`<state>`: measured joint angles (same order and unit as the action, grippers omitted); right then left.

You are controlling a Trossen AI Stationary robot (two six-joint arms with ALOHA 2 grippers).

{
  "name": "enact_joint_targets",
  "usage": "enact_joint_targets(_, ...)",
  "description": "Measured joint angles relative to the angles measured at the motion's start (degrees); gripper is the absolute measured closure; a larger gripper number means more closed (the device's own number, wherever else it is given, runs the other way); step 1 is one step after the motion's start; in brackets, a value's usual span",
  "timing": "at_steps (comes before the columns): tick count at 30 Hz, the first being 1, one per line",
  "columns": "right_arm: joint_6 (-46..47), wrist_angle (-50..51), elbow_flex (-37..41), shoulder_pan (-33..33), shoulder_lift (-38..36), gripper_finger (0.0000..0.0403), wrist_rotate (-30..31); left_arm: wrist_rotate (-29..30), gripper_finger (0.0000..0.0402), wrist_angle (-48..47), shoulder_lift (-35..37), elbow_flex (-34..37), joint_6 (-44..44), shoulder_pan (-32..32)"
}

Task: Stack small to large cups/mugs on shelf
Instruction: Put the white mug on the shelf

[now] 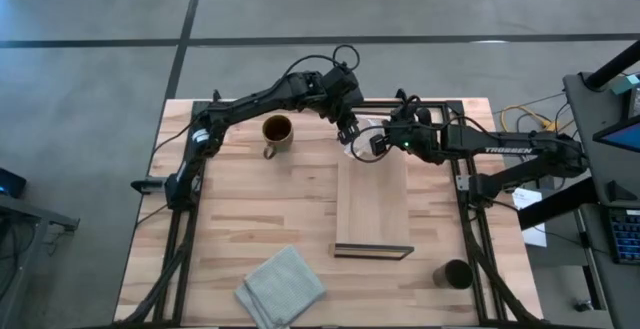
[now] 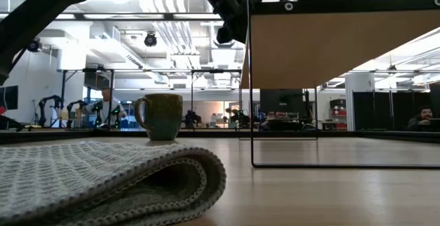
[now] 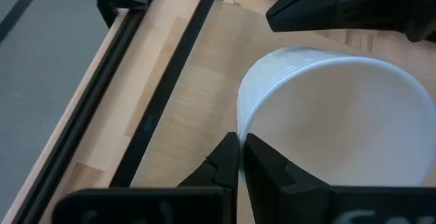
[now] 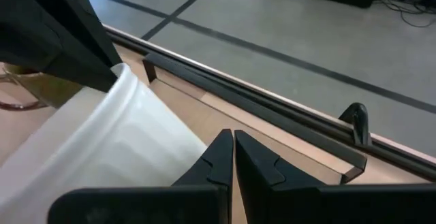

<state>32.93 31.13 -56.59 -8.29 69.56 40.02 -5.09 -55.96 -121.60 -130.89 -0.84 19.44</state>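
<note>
Two dark robot arms meet at the far end of a wooden table (image 1: 260,219), seen from above. Both reach to the same thing — a white mug (image 1: 362,137) sitting at the far end of a long pale shelf board (image 1: 372,204) that runs down the middle of the table.

The left gripper (image 1: 350,129) comes in from the left side. In the left wrist view its two dark fingers (image 3: 228,159) are pinched together on the white mug's rim (image 3: 327,115), one finger inside and one outside the wall. The right gripper (image 1: 378,141) comes in from the right. In the right wrist view its fingers (image 4: 225,152) sit nearly together with only a thin slit between them, right at the edge of the white mug (image 4: 102,149); whether they pinch the mug's wall cannot be told.

An olive-brown mug (image 1: 276,132) with a brown inside stands upright on the tabletop, left of the shelf board and near the left arm, its handle toward the near side. In the low view this mug (image 2: 160,116) stands behind a folded grey cloth (image 2: 103,178).

A dark grey-black cup (image 1: 455,273) without a handle stands upright near the table's near right corner — well apart from the shelf board. The folded grey cloth (image 1: 280,287) lies at the near edge of the table, left of the board's near end.
</note>
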Motion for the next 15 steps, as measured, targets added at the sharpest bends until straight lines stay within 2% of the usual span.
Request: enact_joint_targets(15, 0.2, -2.9, 3.1, 0.0, 0.0, 0.0394, -1.3, 0.1, 0.0401, 1.4, 0.0, 0.0, 0.3, 0.1)
